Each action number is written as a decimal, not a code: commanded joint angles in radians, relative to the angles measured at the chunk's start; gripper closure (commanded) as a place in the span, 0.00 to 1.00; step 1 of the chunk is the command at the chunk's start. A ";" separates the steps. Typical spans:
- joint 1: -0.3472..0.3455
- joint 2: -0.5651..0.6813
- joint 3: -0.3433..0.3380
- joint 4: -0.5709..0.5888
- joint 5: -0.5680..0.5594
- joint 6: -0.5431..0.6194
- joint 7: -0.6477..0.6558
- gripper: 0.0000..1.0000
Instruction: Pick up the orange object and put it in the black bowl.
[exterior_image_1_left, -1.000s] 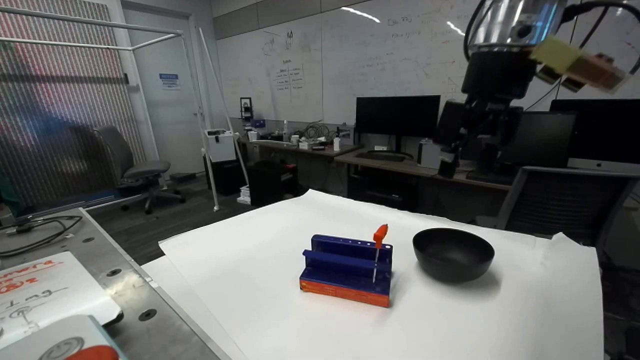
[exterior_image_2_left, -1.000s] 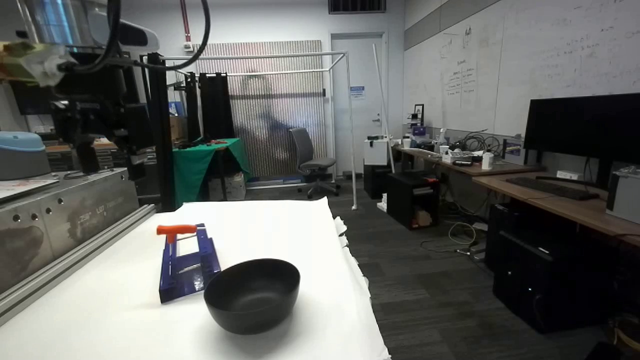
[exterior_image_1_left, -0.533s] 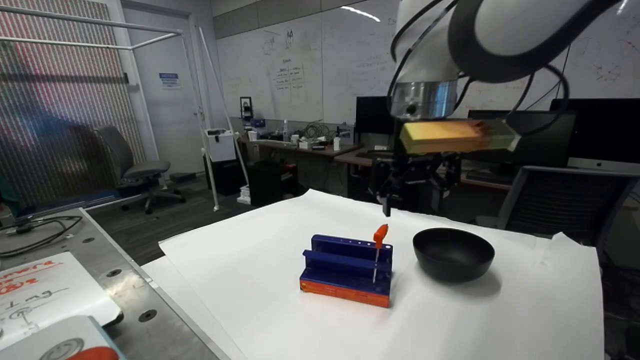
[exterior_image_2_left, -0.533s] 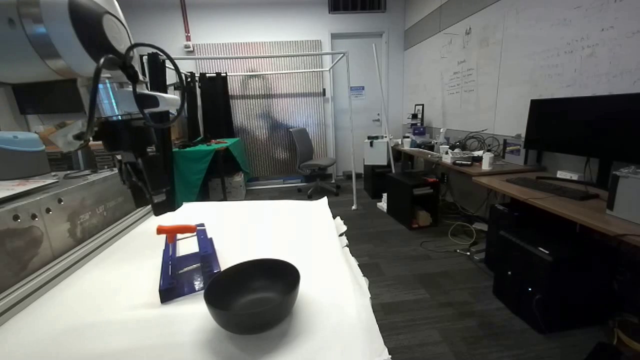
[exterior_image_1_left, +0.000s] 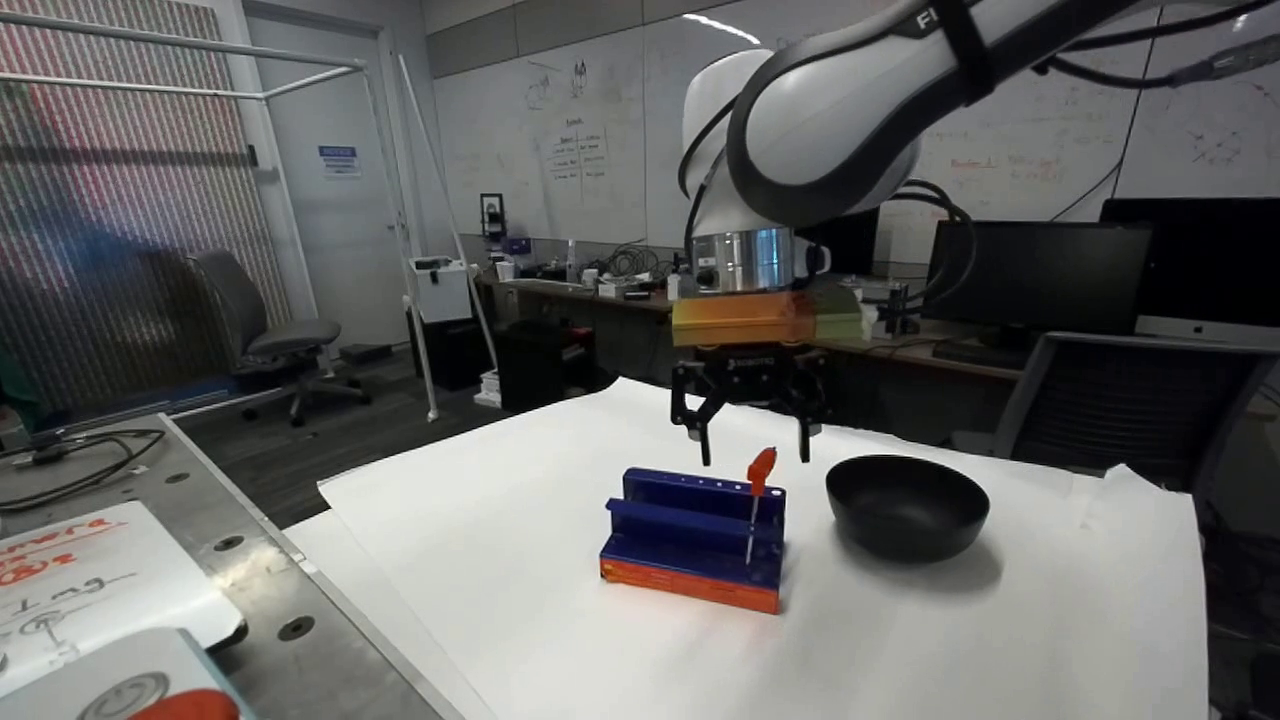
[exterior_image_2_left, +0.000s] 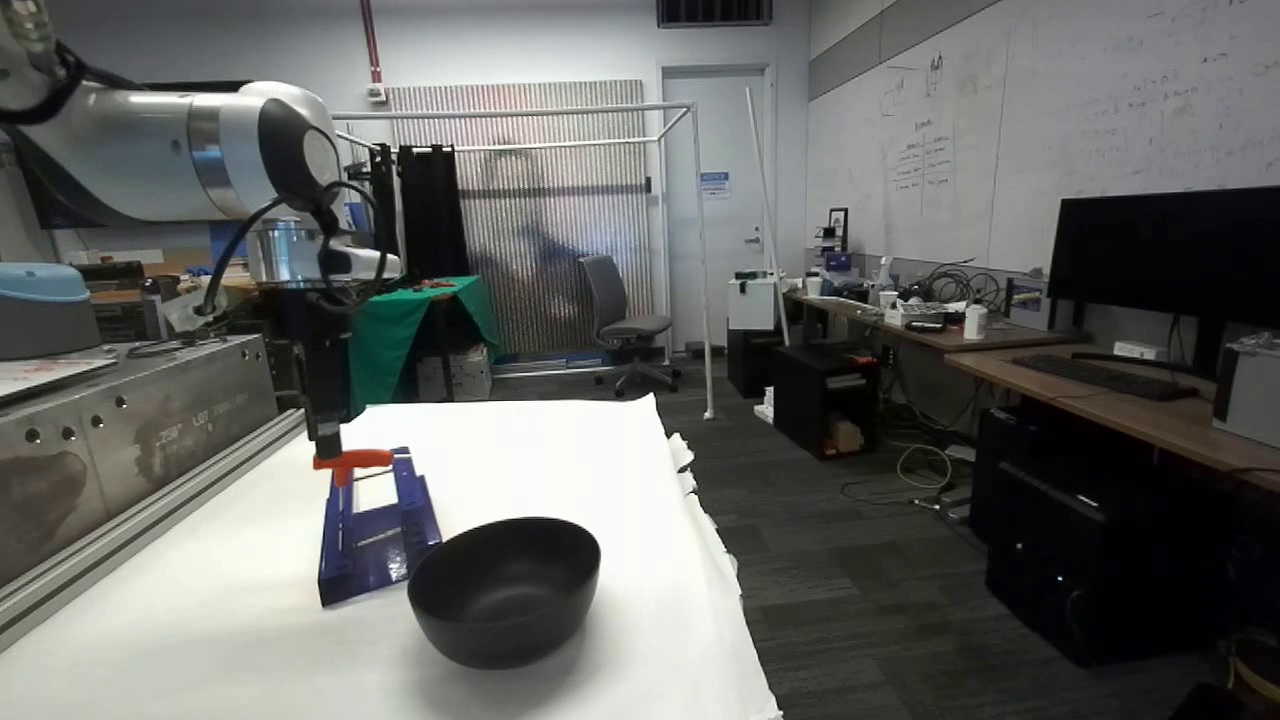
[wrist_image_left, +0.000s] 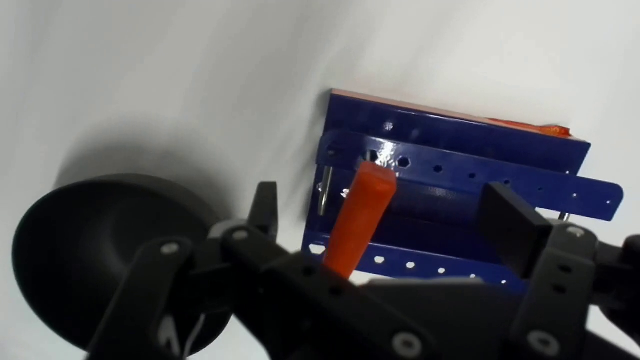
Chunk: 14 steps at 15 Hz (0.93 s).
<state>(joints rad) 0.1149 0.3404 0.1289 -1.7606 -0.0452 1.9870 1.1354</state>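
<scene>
The orange object (exterior_image_1_left: 761, 470) is a T-shaped tool with an orange handle and a thin metal shaft. It stands upright in the blue rack (exterior_image_1_left: 680, 520), at the end nearer the bowl; the handle also shows in an exterior view (exterior_image_2_left: 350, 460) and the wrist view (wrist_image_left: 357, 217). The black bowl (exterior_image_1_left: 905, 510) stands beside the rack, apart from it, and shows in the wrist view (wrist_image_left: 85, 245). My gripper (exterior_image_1_left: 755, 458) is open and points down just above the handle. In the wrist view (wrist_image_left: 382, 207) the handle lies between the fingers, nearer the left one, its near end hidden.
Rack and bowl stand on a table covered in white paper (exterior_image_1_left: 480, 530). A metal bench (exterior_image_1_left: 330, 640) runs along one side, with a whiteboard piece and a box on it. Desks with monitors (exterior_image_1_left: 1040, 275) and a chair (exterior_image_1_left: 1130, 400) stand behind the table.
My gripper has come across from above the bowl side and down to just over the orange handle, turning as it moved. The rack, tool and bowl have not moved.
</scene>
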 joint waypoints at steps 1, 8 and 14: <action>0.035 0.065 -0.040 0.110 0.045 -0.049 0.030 0.26; 0.056 0.125 -0.068 0.202 0.044 -0.088 0.034 0.80; 0.053 0.111 -0.071 0.171 0.062 -0.080 0.032 0.94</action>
<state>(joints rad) 0.1523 0.4565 0.0774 -1.5828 -0.0096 1.9085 1.1583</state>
